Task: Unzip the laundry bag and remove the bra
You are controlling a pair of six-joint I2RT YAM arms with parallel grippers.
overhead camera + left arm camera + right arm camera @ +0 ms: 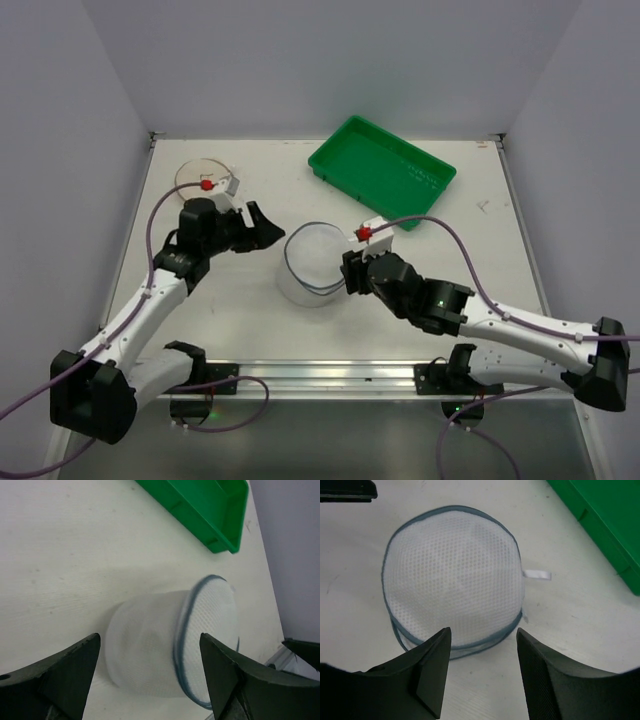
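From the top cam you're seeing the laundry bag (315, 265) sitting on the table (250, 330) near the middle, betw. the two arms, standing upright w/ the dark rim (291, 268) around its top. Your left gripper (262, 228) is hovering just left of the bag and pointing at it, jaws standing apart, nothing in them. Your right gripper (350, 272) is sitting right at the bag's right edge; from here you can't tell if it's touching. The green tray (380, 170) is lying at the back right, well apart from the bag, and the beige disc (200, 172) is lying at the back left, behind the left arm. In the left wrist cam the left gripper (149, 645) is showing both fingers (65, 675) spread wide, w/ the bag (210, 610) standing beyond them on the table, apart from both tips, rim at the right; the tray (210, 510) is showing at the top. In the right wrist cam the right gripper (483, 635) is also standing open, holding nothing, its fingertips (437, 655) hanging just over the bag's near edge; contact is unclear. The bag (452, 575) is facing you round side on, and a small white tab (537, 574) is sticking out at its right. The tray (605, 520) is filling the top right corner. The bra isn't showing clearly through the mesh in any view.
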